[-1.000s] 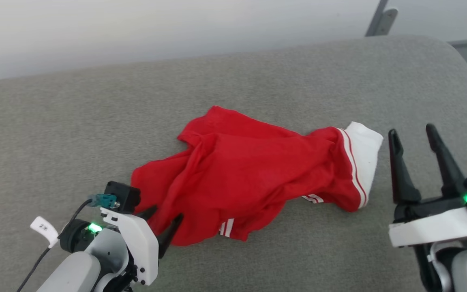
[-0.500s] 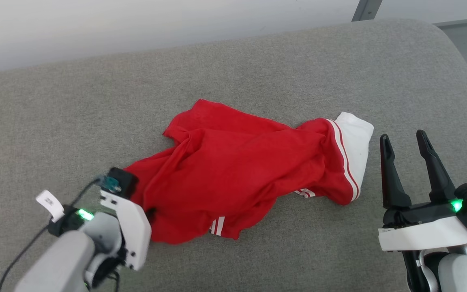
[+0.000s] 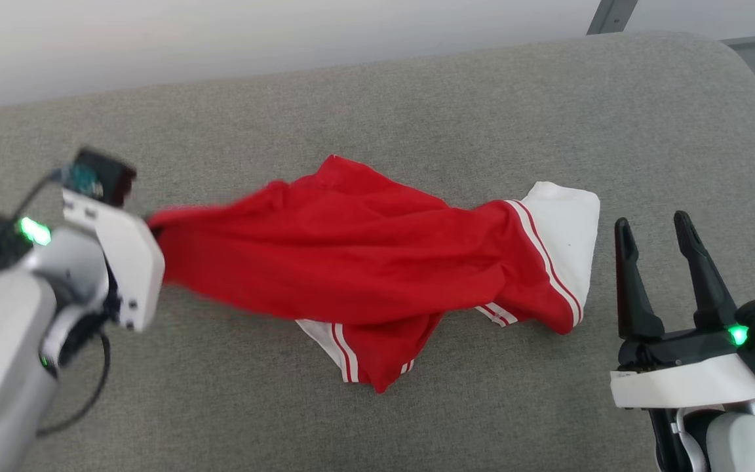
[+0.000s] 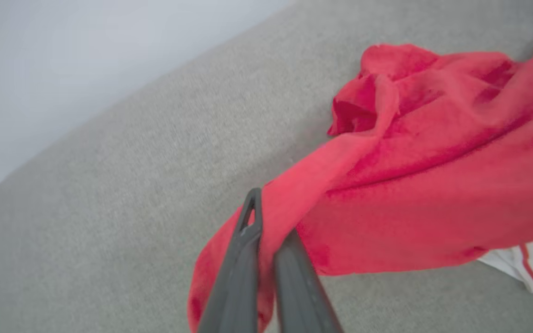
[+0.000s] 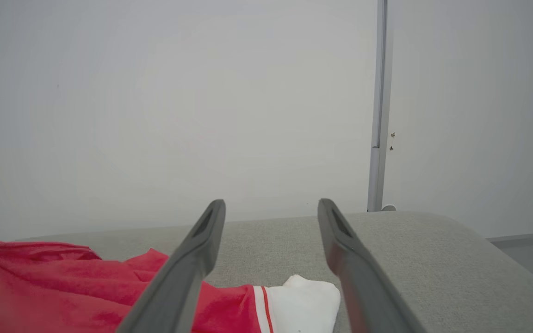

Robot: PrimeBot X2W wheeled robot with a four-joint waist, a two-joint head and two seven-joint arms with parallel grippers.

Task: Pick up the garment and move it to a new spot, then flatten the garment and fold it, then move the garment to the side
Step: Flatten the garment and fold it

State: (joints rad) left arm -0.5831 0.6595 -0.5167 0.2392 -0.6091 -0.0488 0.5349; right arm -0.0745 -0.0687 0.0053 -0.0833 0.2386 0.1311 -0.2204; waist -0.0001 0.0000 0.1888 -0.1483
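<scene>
The garment (image 3: 364,255) is bright red, with a wide white cuff band (image 3: 567,223) at its right end and thin white stripes on a hem that hangs below the middle. It lies stretched across the grey cushion (image 3: 417,98). My left gripper (image 3: 151,226) is shut on its left end and holds that end raised off the cushion. In the left wrist view the gripper (image 4: 271,222) pinches red cloth (image 4: 410,185) between its fingers. My right gripper (image 3: 653,226) stands open just right of the cuff, apart from it. The right wrist view shows those open fingers (image 5: 271,206) above the garment (image 5: 63,277) and cuff (image 5: 308,296).
The grey cushion's rounded far edge meets a pale wall. A grey metal post (image 3: 603,16) stands behind the cushion's far right corner and appears as a post (image 5: 377,115) in the right wrist view. Bare cushion lies in front of and behind the garment.
My left gripper shut on the garment's left end, then rose and pulled left, stretching the cloth and exposing a striped hem underneath. The right gripper stayed open and still. The head view shifted slightly.
</scene>
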